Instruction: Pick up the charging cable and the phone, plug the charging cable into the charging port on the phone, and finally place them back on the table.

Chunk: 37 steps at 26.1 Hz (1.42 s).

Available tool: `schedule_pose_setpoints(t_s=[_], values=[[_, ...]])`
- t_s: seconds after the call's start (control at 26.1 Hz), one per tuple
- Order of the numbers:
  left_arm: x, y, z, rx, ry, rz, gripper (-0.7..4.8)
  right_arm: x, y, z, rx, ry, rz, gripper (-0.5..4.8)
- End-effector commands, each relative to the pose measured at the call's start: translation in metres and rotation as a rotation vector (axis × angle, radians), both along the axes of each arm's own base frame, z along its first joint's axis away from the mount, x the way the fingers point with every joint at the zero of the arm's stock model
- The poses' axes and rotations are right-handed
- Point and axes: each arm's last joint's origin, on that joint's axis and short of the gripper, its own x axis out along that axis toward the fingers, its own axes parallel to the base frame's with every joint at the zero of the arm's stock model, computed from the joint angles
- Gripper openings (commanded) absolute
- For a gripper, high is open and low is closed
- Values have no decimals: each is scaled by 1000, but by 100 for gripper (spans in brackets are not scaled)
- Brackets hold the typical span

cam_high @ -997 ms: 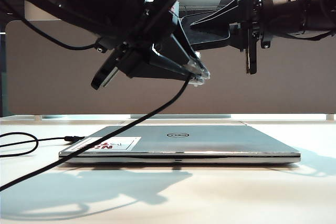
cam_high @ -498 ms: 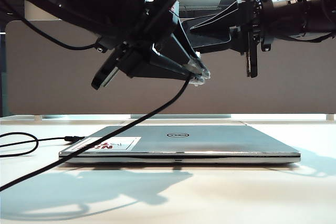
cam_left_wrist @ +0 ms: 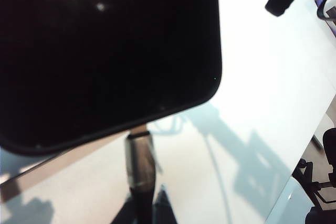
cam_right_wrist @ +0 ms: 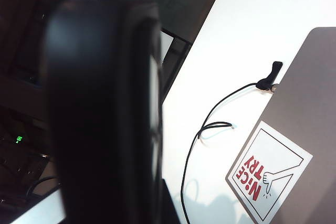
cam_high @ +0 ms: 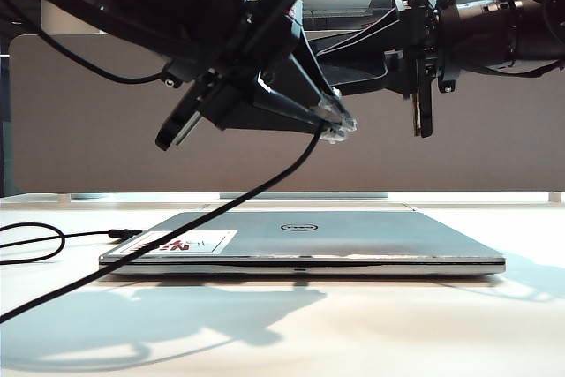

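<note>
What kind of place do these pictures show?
Probably an office or a lab workstation: a white table, a closed silver laptop on it, and a grey-brown divider panel behind it.

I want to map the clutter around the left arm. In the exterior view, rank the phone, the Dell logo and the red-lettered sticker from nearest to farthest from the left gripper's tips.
From the left gripper, shut on the charging cable:
1. The phone, held upright by the right gripper, just above and mostly hidden behind the left gripper.
2. The Dell logo, below on the laptop lid.
3. The red-lettered sticker, lower left on the lid's corner.
</note>
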Motion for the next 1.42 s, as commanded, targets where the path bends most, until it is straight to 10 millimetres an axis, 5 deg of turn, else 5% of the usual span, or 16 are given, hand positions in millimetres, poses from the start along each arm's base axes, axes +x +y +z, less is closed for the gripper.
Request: schedule_pose_setpoints(t_s=[0.04,1.3,1.42], values=[[2,-2,8,-53,-39,4,-6,-1,2,7,11,-52,16,-6],[6,-1,12,-94,-71,17,-4,-5,7,3,2,-1,76,-6],[6,-2,13,-98,-74,16,67,-4,7,4,4,-11,74,-6]])
